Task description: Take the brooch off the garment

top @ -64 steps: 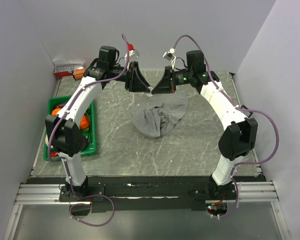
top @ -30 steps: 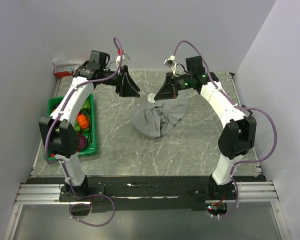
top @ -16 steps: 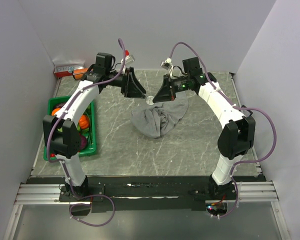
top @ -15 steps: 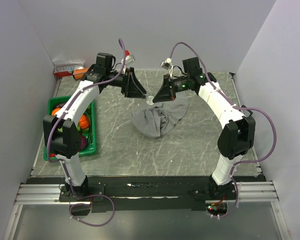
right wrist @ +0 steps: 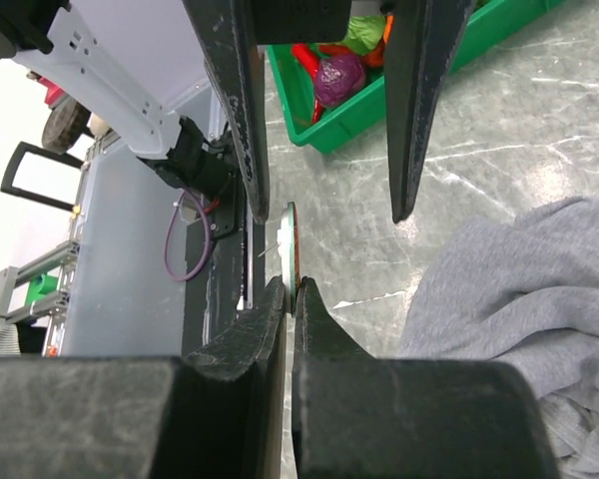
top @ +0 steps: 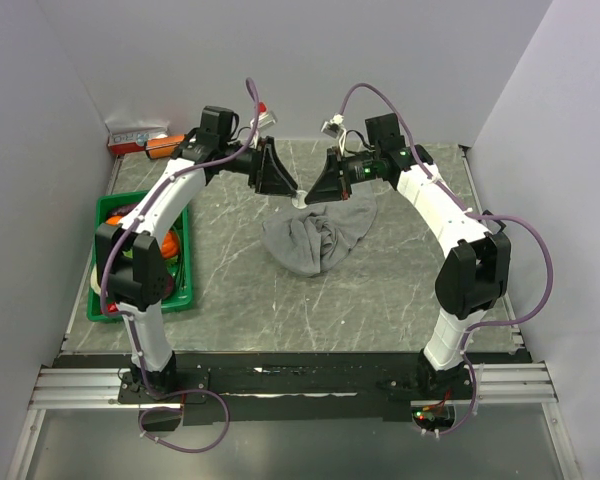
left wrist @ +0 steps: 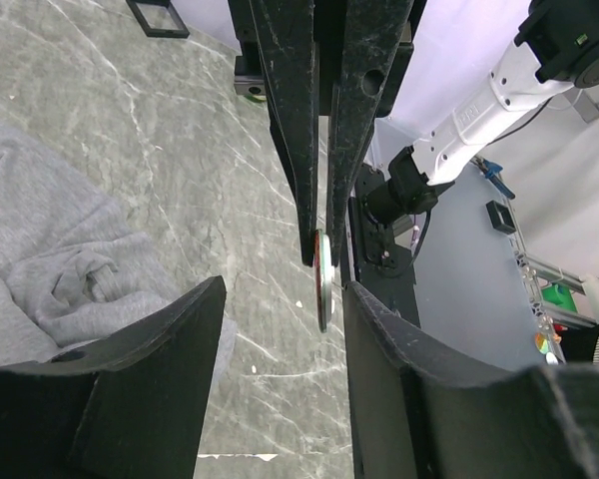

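The brooch [right wrist: 292,242], a small whitish disc seen edge-on, is pinched between the fingers of my right gripper [right wrist: 292,289] and held off the cloth. In the top view the brooch [top: 299,199] shows between the two grippers, just beyond the far edge of the rumpled grey garment [top: 320,236]. My left gripper [left wrist: 282,299] is open and faces the right gripper [top: 316,190] tip to tip. The brooch [left wrist: 322,281] hangs in front of the left gripper's gap, nearer its right finger, touching neither. The garment [left wrist: 40,259] lies on the table below.
A green crate [top: 184,290] of toy vegetables stands at the left edge of the table. A small box [top: 138,136] lies in the far left corner. Grey walls close in the table on three sides.
The left gripper has moved back right a little, closing in on the right gripper's tips. The right gripper has stayed in place holding the brooch.
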Controlling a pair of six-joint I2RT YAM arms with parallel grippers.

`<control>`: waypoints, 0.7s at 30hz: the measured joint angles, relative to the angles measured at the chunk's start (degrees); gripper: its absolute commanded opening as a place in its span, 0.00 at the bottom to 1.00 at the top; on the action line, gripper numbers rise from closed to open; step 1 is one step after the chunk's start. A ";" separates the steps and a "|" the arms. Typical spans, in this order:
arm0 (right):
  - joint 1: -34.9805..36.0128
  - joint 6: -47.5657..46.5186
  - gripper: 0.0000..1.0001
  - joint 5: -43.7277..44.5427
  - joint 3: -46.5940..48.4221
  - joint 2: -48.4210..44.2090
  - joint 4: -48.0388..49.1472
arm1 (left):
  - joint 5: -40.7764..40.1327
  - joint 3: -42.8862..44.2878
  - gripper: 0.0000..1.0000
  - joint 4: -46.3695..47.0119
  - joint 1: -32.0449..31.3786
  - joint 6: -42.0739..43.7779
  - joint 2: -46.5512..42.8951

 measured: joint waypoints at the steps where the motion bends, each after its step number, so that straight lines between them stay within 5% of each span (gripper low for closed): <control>1: 0.04 0.20 0.00 0.00 0.00 0.00 0.20 | 0.02 0.11 0.56 -0.04 -0.04 0.02 0.13; 21: 0.33 4.15 0.00 0.07 0.00 0.00 2.49 | 0.13 1.88 0.43 -1.77 -1.36 1.88 0.79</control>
